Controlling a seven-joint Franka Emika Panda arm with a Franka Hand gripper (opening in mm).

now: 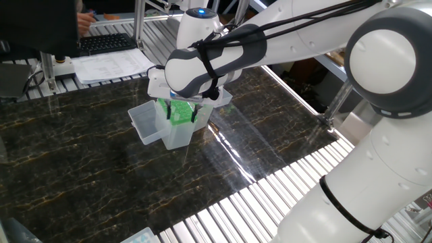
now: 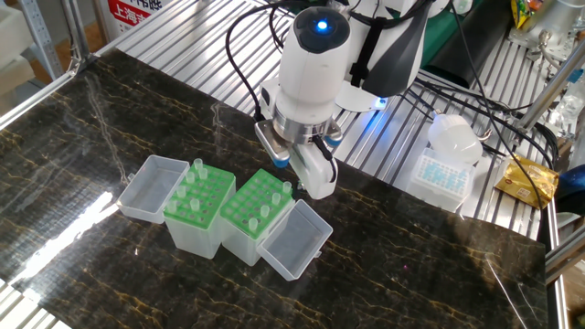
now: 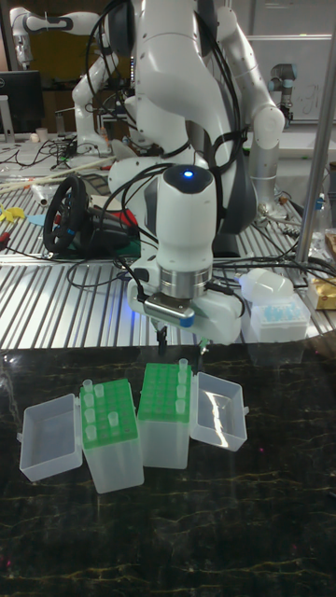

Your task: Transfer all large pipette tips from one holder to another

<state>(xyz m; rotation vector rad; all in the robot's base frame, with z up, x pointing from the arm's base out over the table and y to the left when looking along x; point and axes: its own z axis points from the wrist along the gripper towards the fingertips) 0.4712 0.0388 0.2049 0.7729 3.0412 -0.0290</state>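
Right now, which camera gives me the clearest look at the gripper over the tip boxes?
The tall fixed view: it faces the gripper and shows both fingers hanging apart above the right-hand tip box. The other fixed view shows the gripper from above, mostly its housing. In the remaining fixed view both fingers show below the arm's wrist.

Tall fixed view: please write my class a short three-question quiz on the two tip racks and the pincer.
1. True or false: the left rack and the right rack both have their lids open.
2. The pincer hangs above: A the left rack, B the right rack, C an open lid.
3. Fill in: the racks' perforated top plates are ____ in colour.
Key: 1 true; 2 B; 3 green.
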